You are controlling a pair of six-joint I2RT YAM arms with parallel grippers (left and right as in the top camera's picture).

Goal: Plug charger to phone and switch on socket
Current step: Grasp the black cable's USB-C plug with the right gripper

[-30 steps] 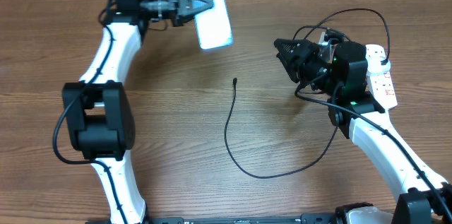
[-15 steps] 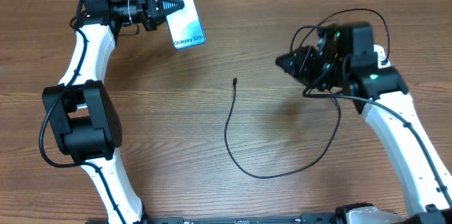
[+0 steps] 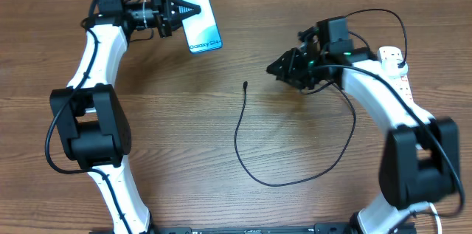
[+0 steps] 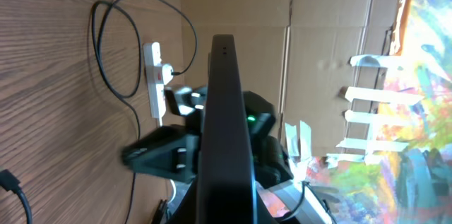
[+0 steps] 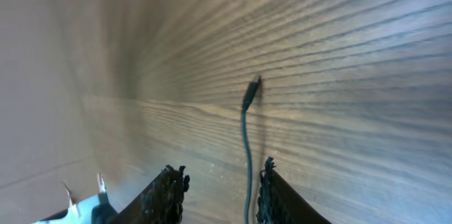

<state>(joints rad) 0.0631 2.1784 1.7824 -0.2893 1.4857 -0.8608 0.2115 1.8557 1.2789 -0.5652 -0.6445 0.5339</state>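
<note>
The left claw is clamped on the phone, gripping one edge and holding it off the counter with the lit screen facing up. In the left wrist view the phone shows edge-on, a thin dark slab running straight out from the claw. It is rigid, smooth and likely slippery, so a firm pinch across its width seems right. The edge with the port must stay free of the fingers and turned toward the other arm.

The right claw is spread and empty, low over the counter. The charger lies slack, its tip just ahead of this claw and a little to one side. From there the cable loops away in a wide curve and back under the arm. In the right wrist view the cable runs between the two fingers, closer to one of them, with the tip beyond them.

The cable is light and limp and will bend rather than push. The best hold is probably right behind the tip, on the short stiff part, so the connector can be aimed. Held further back, the tip would droop and wander.

The socket lies behind the right claw, partly hidden by the arm. Its switch position cannot be read.
</note>
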